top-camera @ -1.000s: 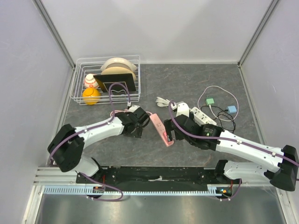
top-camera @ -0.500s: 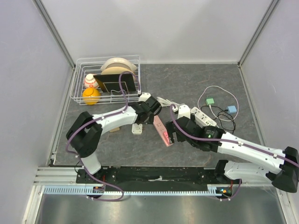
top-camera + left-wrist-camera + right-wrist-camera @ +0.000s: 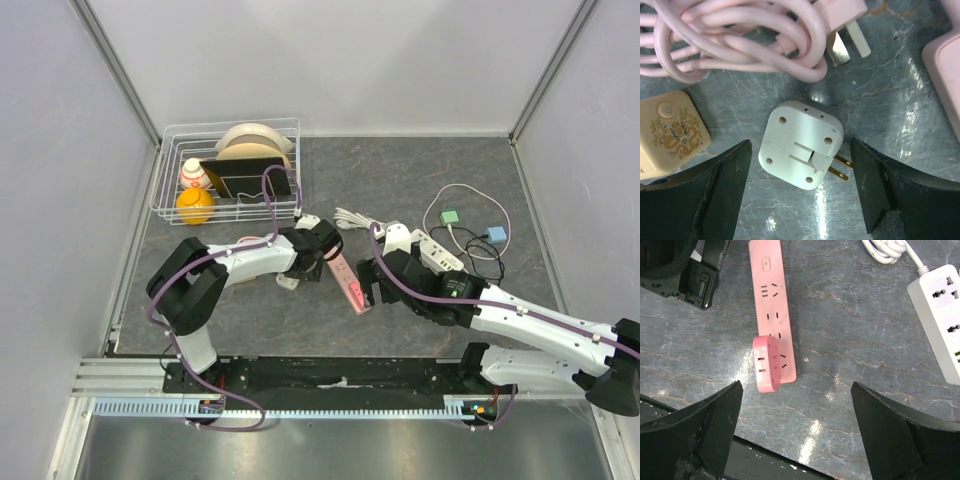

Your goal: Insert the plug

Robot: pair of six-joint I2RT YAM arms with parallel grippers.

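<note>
A white plug [image 3: 801, 145] lies flat on the grey table, its two brass prongs pointing right. My left gripper [image 3: 800, 195] is open just above it, a finger on each side, touching nothing. In the top view the plug [image 3: 289, 280] shows beside the left gripper [image 3: 302, 264]. A pink power strip [image 3: 772, 305] lies to the right with a pink adapter [image 3: 767, 362] on its near end. My right gripper [image 3: 800, 440] is open and empty over bare table near that end; it also shows in the top view [image 3: 368, 290].
A coiled pink cord [image 3: 740, 35] with its plug and a cream switch box [image 3: 672, 132] lie close to the white plug. A white power strip [image 3: 432, 250] and white cord [image 3: 350, 217] lie right of centre. A wire basket [image 3: 165, 190] stands back left.
My left gripper swung out toward the back of the pink strip, then came back and now sits over the white plug lying on the table. The right arm barely moved.
</note>
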